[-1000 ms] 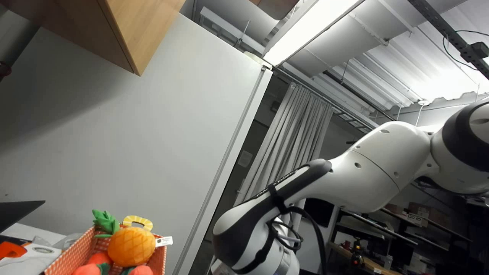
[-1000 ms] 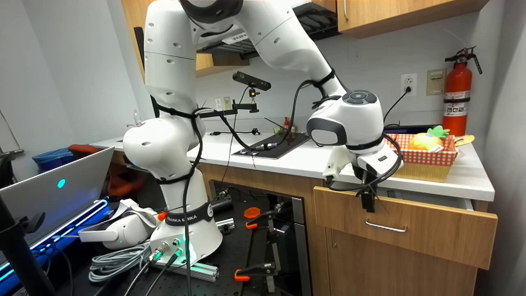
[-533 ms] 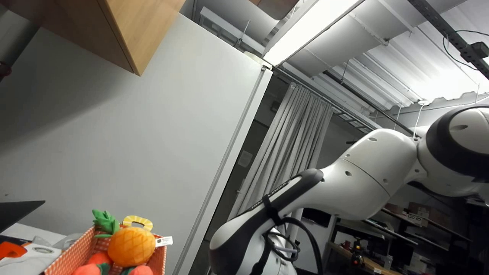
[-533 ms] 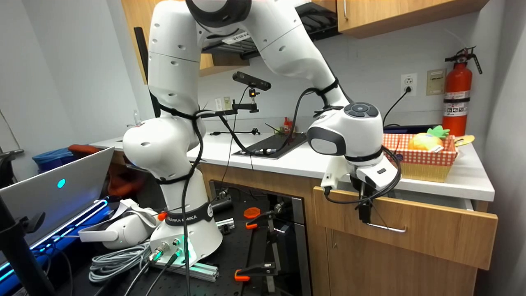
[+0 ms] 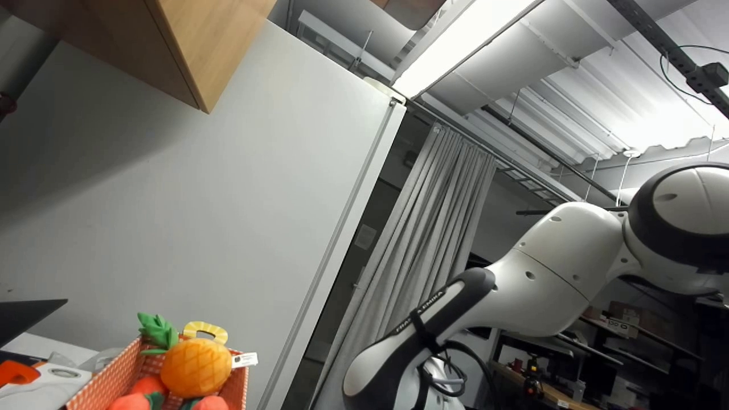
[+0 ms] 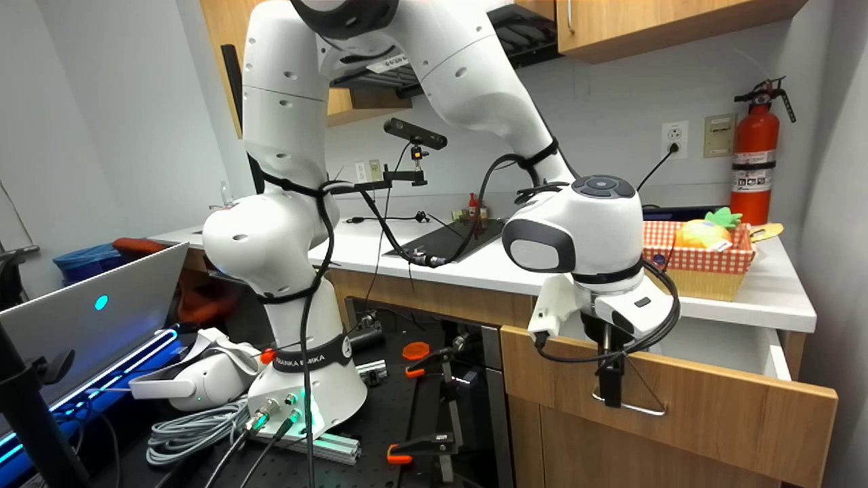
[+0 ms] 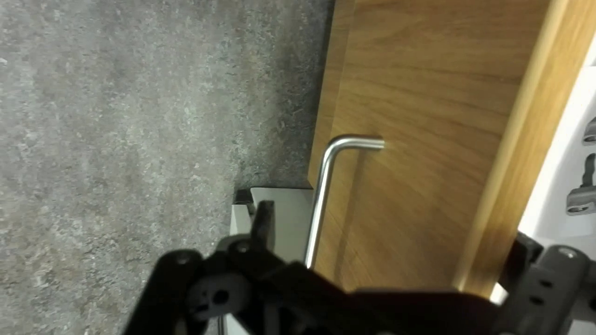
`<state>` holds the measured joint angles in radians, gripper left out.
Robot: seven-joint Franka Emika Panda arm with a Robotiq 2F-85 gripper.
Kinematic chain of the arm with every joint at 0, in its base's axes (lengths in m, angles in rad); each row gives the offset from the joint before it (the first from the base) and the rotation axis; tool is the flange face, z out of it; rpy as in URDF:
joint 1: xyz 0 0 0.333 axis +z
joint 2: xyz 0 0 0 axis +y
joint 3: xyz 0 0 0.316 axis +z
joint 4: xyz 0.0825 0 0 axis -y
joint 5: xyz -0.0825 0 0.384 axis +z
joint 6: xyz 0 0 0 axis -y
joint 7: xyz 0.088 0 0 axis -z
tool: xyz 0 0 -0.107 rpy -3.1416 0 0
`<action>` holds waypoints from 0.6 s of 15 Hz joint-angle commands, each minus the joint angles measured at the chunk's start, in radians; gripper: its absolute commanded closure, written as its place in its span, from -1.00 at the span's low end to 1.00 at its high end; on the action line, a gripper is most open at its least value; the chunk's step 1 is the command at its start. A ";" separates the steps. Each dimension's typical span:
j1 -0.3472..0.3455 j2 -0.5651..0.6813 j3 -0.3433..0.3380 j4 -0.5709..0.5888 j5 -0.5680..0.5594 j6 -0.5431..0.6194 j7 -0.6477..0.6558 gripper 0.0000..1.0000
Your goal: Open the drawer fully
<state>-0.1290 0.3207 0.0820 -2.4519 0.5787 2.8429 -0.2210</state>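
Note:
The wooden drawer [image 6: 739, 410] stands partly open in an exterior view, its white inside showing behind the front. Its metal bar handle [image 6: 644, 411] is on the front and also shows in the wrist view [image 7: 321, 195]. My gripper [image 6: 612, 383] points down at the drawer front, with one black finger outside, across the handle. In the wrist view my gripper [image 7: 395, 228] has its fingers wide apart, straddling the handle and front panel [image 7: 433, 153]. The right finger is at the panel's inner top edge, close to or against it. The fingertips are partly hidden. The gripper is outside the remaining exterior view.
A red-checked basket with toy fruit [image 6: 705, 261] stands on the white counter [image 6: 780, 308] above the drawer. A wall [image 6: 841, 237] bounds the right side. An oven [image 6: 485, 407] and orange-tipped clamps [image 6: 434, 444] are left of the drawer. Grey metal pieces [image 7: 584, 195] lie inside the drawer.
My gripper has moved down and outward with its finger now across the handle. The drawer front has come further out in the last half second, showing more of the white inside.

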 commanded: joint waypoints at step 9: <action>-0.067 -0.116 -0.172 -0.038 -0.356 -0.054 0.019 -1.00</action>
<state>-0.1786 0.2584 -0.0928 -2.4842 0.2643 2.8205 -0.2084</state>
